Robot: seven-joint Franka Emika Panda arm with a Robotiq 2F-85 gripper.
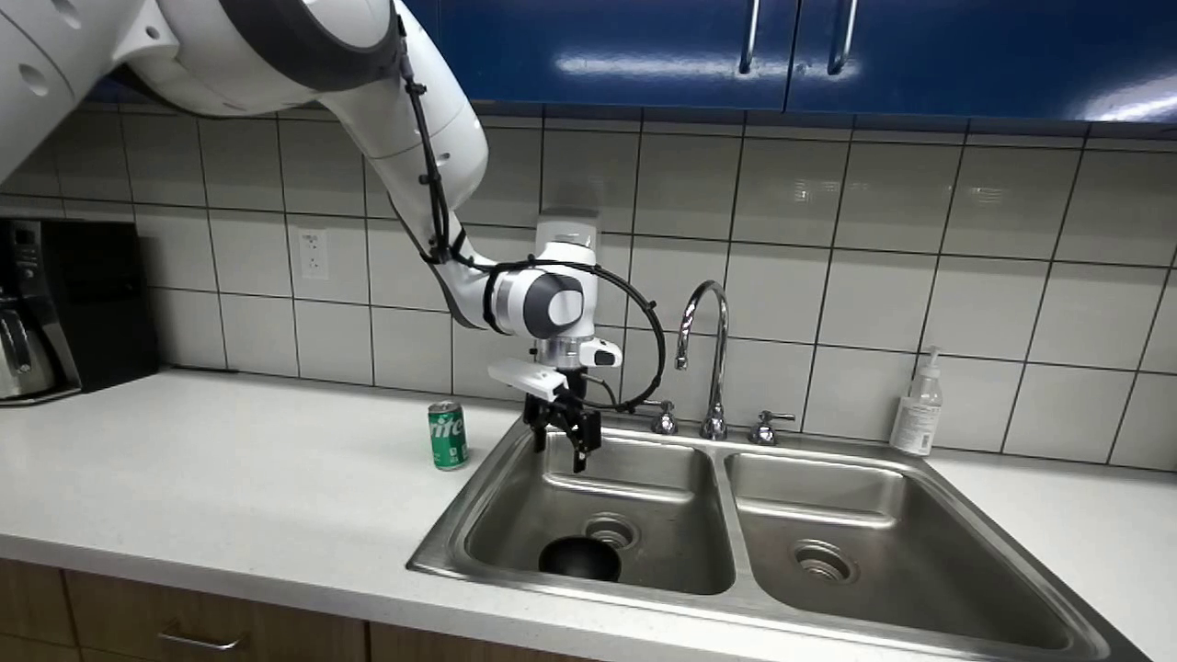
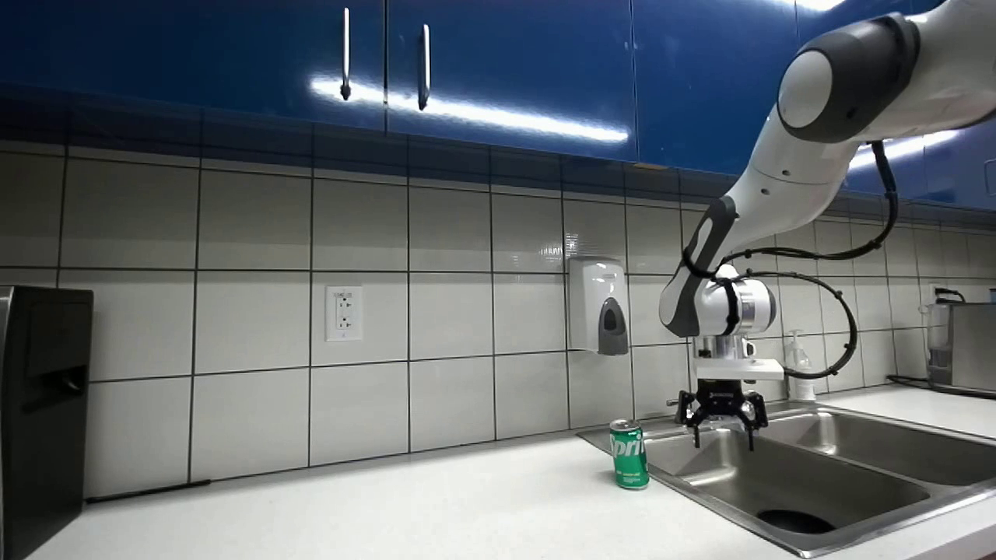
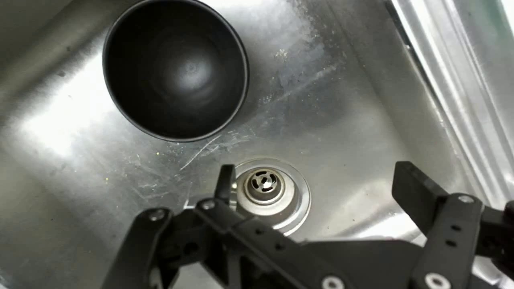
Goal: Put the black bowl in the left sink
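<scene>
The black bowl (image 1: 579, 558) sits upright on the floor of the left sink (image 1: 662, 552), near its front and beside the round drain. The bowl also shows in an exterior view (image 2: 795, 521), partly hidden by the front wall of the sink (image 2: 840, 482). In the wrist view the bowl (image 3: 176, 72) is at the upper left, its inside empty, on the steel floor (image 3: 341, 132). My gripper (image 1: 560, 455) hangs above the back part of this sink, apart from the bowl. It also shows in an exterior view (image 2: 724, 445). In the wrist view the fingers (image 3: 316, 172) are wide apart with nothing between them.
A green soda can (image 1: 448, 436) stands on the counter beside the sink's left rim. The chrome faucet (image 1: 716, 359) rises behind the divider. The second basin (image 1: 919, 588) lies to the right. A soap bottle (image 1: 918, 409) and a wall dispenser (image 2: 599, 303) are at the back.
</scene>
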